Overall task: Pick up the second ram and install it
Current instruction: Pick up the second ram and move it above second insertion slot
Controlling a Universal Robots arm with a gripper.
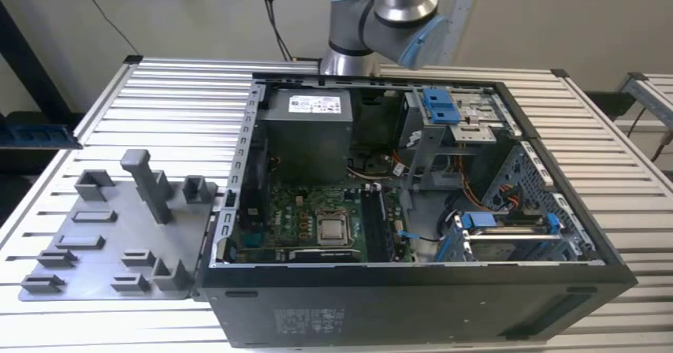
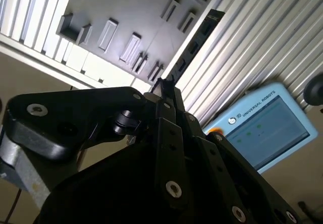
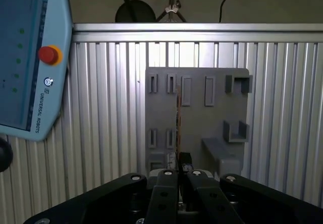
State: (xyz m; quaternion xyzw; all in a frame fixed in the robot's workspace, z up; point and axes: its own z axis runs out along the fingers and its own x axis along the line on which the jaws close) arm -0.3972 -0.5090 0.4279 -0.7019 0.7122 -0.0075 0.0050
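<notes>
The second ram (image 2: pixel 194 42) is a long thin stick with small dark chips, and it juts out from between my fingertips. In the first wrist view the ram (image 3: pixel 177 118) shows edge-on as a narrow line. My gripper (image 3: pixel 179 172) is shut on one end of it, and the closed black fingers (image 2: pixel 169 103) also appear in the second wrist view. Behind the stick lies the grey fixture plate (image 3: pixel 202 118) with its slots and blocks. In the exterior view my arm (image 1: pixel 384 14) rises out of the picture behind the open computer case (image 1: pixel 421 298), whose motherboard (image 1: pixel 315 219) lies exposed.
The grey fixture plate (image 1: pixel 116 235) lies on the slatted metal table (image 1: pixel 179 85) at the exterior view's left of the case. A teach pendant (image 3: pixel 25 57) with a red button shows off to one side in the wrist views. Blue drive-bay clips (image 1: pixel 442 105) and a power supply (image 1: pixel 305 132) sit inside the case.
</notes>
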